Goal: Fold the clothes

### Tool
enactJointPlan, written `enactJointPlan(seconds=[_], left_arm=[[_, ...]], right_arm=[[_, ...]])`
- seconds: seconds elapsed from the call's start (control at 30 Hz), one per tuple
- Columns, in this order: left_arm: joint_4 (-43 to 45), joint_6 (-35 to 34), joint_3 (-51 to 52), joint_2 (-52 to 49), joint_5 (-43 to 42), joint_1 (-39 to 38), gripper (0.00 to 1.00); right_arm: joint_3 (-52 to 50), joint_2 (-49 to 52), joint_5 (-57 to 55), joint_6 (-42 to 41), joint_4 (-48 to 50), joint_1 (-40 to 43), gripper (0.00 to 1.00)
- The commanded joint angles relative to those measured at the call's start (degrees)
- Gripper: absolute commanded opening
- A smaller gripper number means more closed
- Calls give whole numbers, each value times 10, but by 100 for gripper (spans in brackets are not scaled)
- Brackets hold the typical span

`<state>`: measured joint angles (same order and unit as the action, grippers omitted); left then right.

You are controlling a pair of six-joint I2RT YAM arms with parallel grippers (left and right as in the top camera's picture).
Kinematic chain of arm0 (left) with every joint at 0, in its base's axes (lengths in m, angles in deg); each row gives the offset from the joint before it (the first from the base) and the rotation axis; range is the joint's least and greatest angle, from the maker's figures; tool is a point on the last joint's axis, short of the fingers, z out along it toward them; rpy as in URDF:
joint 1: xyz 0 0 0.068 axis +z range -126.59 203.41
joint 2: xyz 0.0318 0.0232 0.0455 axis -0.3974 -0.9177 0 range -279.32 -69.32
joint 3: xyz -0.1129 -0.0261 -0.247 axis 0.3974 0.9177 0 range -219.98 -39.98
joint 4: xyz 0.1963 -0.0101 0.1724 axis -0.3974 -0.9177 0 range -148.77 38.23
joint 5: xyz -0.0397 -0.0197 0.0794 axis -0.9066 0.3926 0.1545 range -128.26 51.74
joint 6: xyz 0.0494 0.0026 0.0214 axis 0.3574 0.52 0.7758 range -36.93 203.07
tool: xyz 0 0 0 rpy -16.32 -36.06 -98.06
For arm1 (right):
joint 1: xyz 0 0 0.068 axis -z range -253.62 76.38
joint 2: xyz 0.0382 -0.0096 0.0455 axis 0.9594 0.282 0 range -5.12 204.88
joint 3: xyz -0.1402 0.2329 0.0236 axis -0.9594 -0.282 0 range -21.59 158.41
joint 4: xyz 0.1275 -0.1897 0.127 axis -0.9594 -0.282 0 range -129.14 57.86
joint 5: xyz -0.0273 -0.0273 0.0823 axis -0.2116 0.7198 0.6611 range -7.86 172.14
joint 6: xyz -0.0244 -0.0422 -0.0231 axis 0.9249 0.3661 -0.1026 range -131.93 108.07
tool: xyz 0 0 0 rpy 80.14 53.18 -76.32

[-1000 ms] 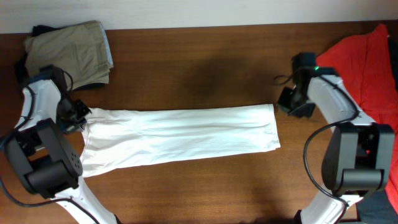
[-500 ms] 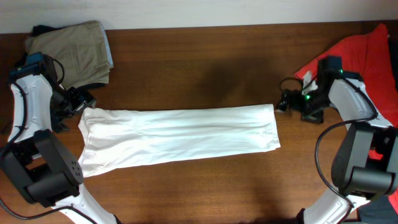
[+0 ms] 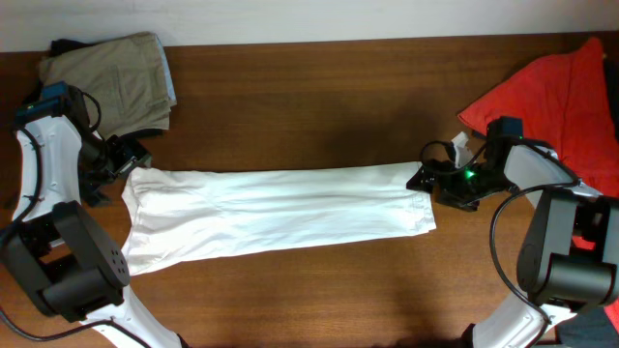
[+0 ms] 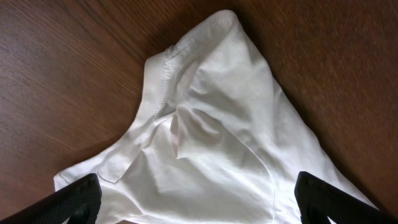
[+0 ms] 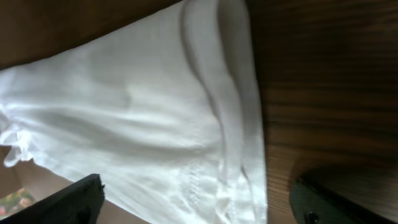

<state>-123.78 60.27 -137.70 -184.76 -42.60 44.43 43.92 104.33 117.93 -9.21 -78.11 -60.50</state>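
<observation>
- The left gripper (image 3: 124, 162) stands wide open and empty at the left end of the white shirt (image 3: 280, 208), whose seamed corner lies just ahead of its fingers (image 4: 74, 196).
- The right gripper (image 3: 427, 180) is also spread wide, holding nothing, over the shirt's hemmed right end.
- The shirt stretches between both grippers as a long folded strip, flat on the counter (image 3: 309, 97).
- A khaki garment (image 3: 111, 77) lies beyond the left gripper, and a red garment (image 3: 561, 92) lies outside the right one.

Bare surface (image 3: 309, 97) lies open at 12 o'clock of the white shirt (image 3: 280, 208); khaki garment (image 3: 111, 77) blocks 10 o'clock, red garment (image 3: 561, 87) 2 o'clock.
</observation>
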Motion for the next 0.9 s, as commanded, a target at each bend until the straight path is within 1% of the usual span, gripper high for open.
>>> enactJointPlan(seconds=[0.0, 0.07, 0.1, 0.13, 0.2, 0.3, 0.33, 0.5, 0.63, 0.77, 0.87], left_arm=[[-1, -3, 5, 8, -9, 0, 99], [-1, -3, 5, 8, -9, -2, 99], [-1, -3, 5, 8, -9, -4, 99], [-1, -3, 5, 8, -9, -6, 99], [-1, -3, 5, 8, -8, -11, 99], [-1, -3, 5, 8, -8, -16, 99], [-1, -3, 5, 8, -8, -18, 99], [0, -3, 5, 8, -8, -19, 99], [0, -3, 5, 8, -7, -19, 99], [0, -3, 6, 8, -4, -19, 99], [0, -3, 6, 8, -4, -19, 99]], right_arm=[[-43, 9, 4, -20, 14, -16, 89], [-53, 9, 4, -35, 23, -30, 77], [-56, 9, 4, -37, 24, -38, 68], [-56, 9, 4, -38, 24, -44, 63], [-56, 9, -5, -54, 35, -63, 45], [-56, 9, -56, -104, 43, -71, 7], [-54, 9, -80, -124, 44, -71, 4], [-25, 6, -131, -154, 23, -48, 4], [38, -3, -213, -157, -51, -17, 4], [102, -15, -254, -157, -115, 2, 4], [142, -24, -282, -157, -154, 0, 4]])
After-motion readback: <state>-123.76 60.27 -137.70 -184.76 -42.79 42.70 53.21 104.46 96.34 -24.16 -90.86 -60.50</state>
